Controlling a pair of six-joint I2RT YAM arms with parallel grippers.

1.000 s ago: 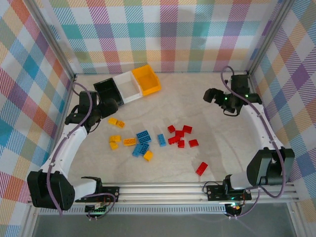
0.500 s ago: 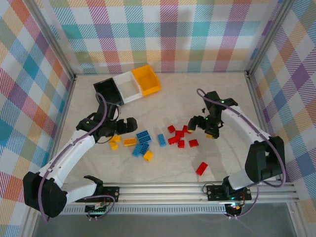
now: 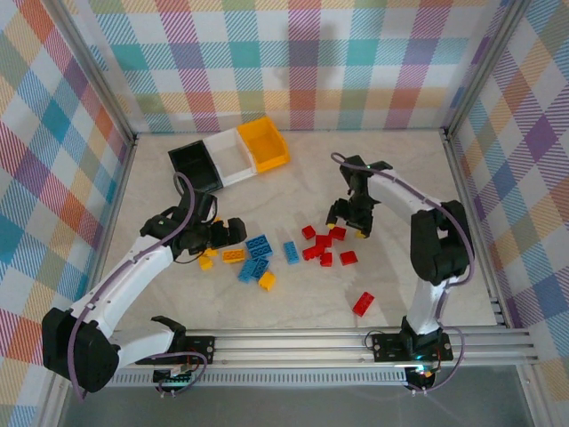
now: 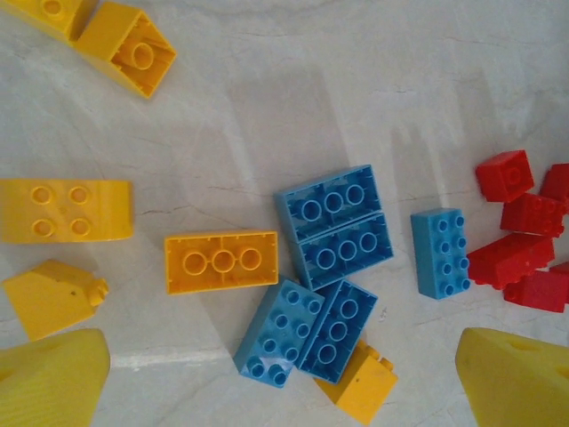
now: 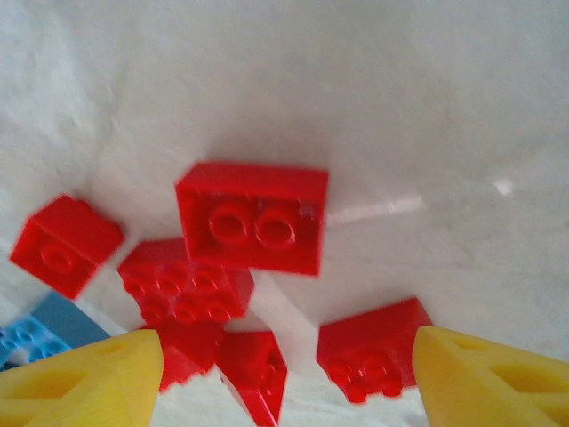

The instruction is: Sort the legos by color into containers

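— Legos, small studded plastic bricks, strewn on the pale surface. The red pile lies just beneath the right jaws, which are part open and empty.
— And that two-stud red brick?
— Lengthwise across their gap. The left jaws gape wide, empty, over the blue bricks. The black plastic bin, white bin and yellow-orange bin are beyond.

The top camera looks down from 6 o'clock over the whole table, while both wrist cameras face down close above its middle, sharing the red legos.
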